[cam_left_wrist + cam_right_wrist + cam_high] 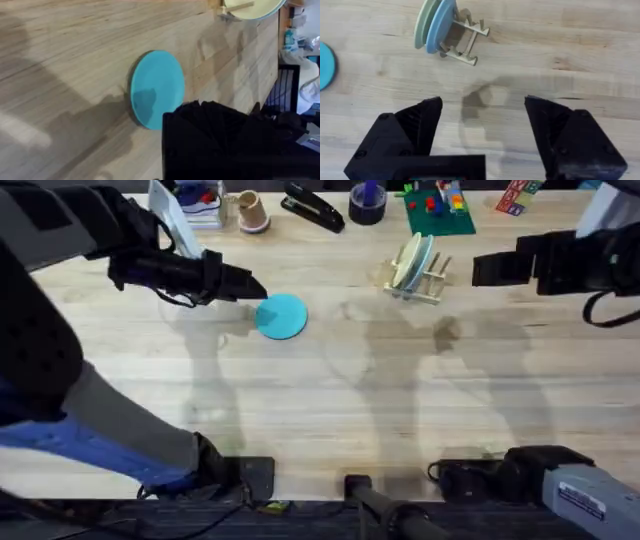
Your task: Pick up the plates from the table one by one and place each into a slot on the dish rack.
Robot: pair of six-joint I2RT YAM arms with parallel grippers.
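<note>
Plates stand on edge in the dish rack point(418, 275) at the far right-centre of the table point(330, 390): the overhead view shows a cream plate point(407, 262) and a pale green plate point(423, 258) leaning side by side between the upright pegs. The right wrist view shows the same rack point(462, 42) with two discs upright in adjacent slots, one pale green point(423, 24), the other looking bluer point(441, 25); whether a third plate sits behind them cannot be told.

A sky blue plate point(281, 316) lies flat on the wood, left of the rack and well apart from it. The left gripper point(250, 284) hangs just beside this plate's far-left edge, its black tip pointing toward it. In the left wrist view the blue plate point(157, 87) lies flat with the gripper's dark bulk covering its near edge; whether the fingers are spread or pressed together cannot be told, nor whether they touch the plate.

The right gripper point(484, 117) hovers above bare table to the right of the rack, its two black fingers point(417, 122) spread wide with nothing between them. From overhead the right arm point(560, 265) reaches in from the right edge, level with the rack and apart from it.

Along the table's far edge sit a black stapler point(313, 208), a small cup point(250, 212) and a green baseplate point(438, 212) carrying bricks.
</note>
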